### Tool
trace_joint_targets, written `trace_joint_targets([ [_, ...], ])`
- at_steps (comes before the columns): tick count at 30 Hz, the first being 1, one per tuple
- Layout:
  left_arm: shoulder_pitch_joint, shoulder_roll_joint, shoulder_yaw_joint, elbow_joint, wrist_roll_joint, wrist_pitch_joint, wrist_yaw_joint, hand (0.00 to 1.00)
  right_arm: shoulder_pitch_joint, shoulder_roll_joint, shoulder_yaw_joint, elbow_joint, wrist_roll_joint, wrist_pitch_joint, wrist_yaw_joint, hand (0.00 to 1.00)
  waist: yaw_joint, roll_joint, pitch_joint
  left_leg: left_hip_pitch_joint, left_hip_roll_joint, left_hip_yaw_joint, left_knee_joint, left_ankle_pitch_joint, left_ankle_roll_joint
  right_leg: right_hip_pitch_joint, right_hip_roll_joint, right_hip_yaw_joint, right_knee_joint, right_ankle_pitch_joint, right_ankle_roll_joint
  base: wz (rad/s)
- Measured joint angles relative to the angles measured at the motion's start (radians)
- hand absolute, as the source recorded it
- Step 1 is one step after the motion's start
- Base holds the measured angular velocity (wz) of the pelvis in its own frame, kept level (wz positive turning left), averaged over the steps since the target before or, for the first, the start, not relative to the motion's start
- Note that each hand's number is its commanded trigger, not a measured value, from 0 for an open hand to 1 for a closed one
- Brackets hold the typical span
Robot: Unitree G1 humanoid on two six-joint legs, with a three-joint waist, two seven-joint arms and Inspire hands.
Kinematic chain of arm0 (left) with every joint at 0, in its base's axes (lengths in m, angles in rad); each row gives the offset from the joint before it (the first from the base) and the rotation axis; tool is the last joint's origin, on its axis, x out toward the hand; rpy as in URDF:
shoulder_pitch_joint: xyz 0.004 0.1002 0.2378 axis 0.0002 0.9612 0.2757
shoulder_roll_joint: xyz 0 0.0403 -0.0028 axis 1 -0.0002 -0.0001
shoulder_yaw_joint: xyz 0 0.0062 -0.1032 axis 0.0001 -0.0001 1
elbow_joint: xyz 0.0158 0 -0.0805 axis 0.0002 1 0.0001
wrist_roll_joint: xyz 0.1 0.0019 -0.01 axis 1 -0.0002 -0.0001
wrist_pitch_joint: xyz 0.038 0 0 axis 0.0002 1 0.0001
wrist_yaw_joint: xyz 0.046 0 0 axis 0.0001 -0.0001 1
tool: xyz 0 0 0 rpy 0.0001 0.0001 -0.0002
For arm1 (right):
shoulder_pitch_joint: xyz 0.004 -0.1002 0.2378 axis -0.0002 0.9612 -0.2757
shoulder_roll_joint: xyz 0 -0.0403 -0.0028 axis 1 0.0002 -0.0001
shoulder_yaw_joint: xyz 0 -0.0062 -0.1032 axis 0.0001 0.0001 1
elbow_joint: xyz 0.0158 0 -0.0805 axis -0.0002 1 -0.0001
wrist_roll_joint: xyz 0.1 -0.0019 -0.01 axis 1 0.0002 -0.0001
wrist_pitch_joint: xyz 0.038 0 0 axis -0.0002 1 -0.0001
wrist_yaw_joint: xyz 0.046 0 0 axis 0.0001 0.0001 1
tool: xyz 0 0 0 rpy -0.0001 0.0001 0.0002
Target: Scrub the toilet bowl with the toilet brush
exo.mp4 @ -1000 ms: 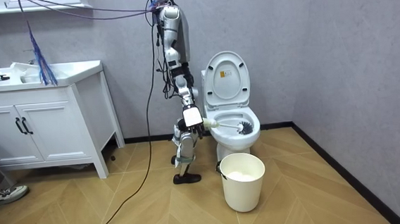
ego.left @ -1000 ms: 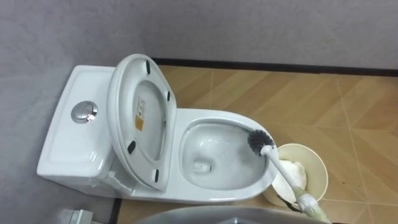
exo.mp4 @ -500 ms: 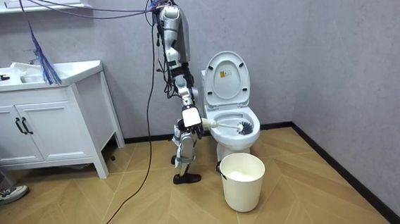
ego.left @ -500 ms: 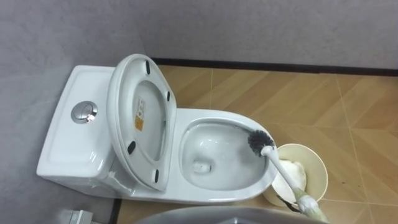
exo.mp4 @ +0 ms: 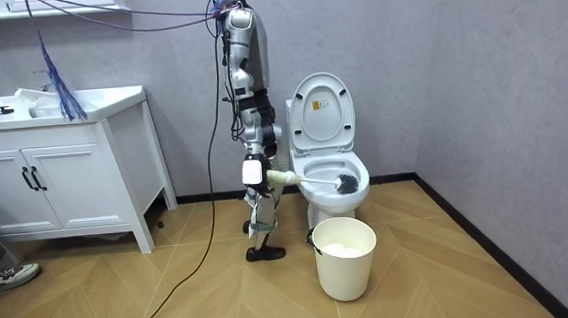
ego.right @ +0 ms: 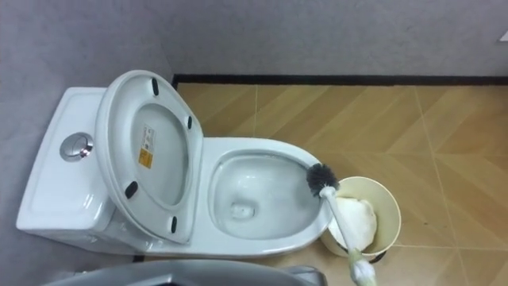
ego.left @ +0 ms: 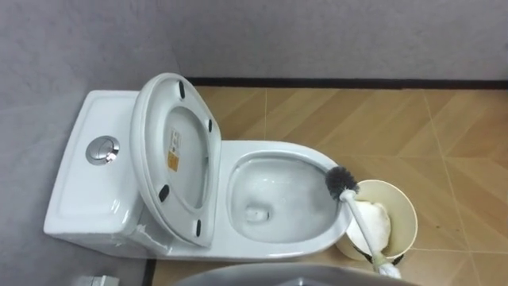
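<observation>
Right hand [exo.mp4: 263, 176] has pulled back; brush [ego.left: 362, 223] head sits at the right rim of the toilet [ego.left: 274, 148]. Light, stiff: hold the near end; its clasp I can't tell.

The bowl [ego.left: 278, 199] is open from above. The raised seat and lid [ego.left: 171, 159] lean back toward the cistern [ego.left: 83, 187] and wall off the basin's left side. The toilet brush [ego.left: 343, 181] has its head at the bowl's front rim, and its handle slants down to the lower right, barring that corner. The bucket [ego.left: 405, 214] stands just beside the rim, under the handle. Beyond it the wood floor [ego.left: 444, 135] lies free up to the wall [ego.left: 317, 36]. In the room view a cabinet [exo.mp4: 65, 184] stands well apart behind the robot.
</observation>
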Motion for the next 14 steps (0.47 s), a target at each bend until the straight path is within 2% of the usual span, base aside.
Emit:
trace_joint_targets([
  [6,0.015,-0.015,0.001,0.001,0.067,0.015,-0.014,0.0,-0.004,-0.005,0.0,0.054,-0.018,0.019,0.09,0.0,-0.002,-0.005,-0.0018,0.021,0.0,0.0,0.0,0.0,0.0,0.015,0.0,0.001,0.0,0.0,0.0,-0.01],
  [11,0.006,-0.022,-0.004,0.007,0.076,0.036,-0.016,0.0,-0.011,-0.013,0.01,0.085,-0.136,0.045,0.169,0.0,-0.001,-0.008,-0.0014,0.024,0.001,0.0,0.0,0.0,0.0,0.014,0.001,0.004,0.002,0.0,0.0,0.0],
  [14,0.004,-0.022,-0.021,0.026,0.076,0.04,-0.016,0.0,-0.015,-0.021,0.048,0.1,-0.223,0.059,0.188,0.0,0.003,-0.011,-0.0007,0.027,0.001,0.003,0.0,0.0,0.0,0.014,0.001,0.013,0.003,0.0,0.0,-0.06],
])
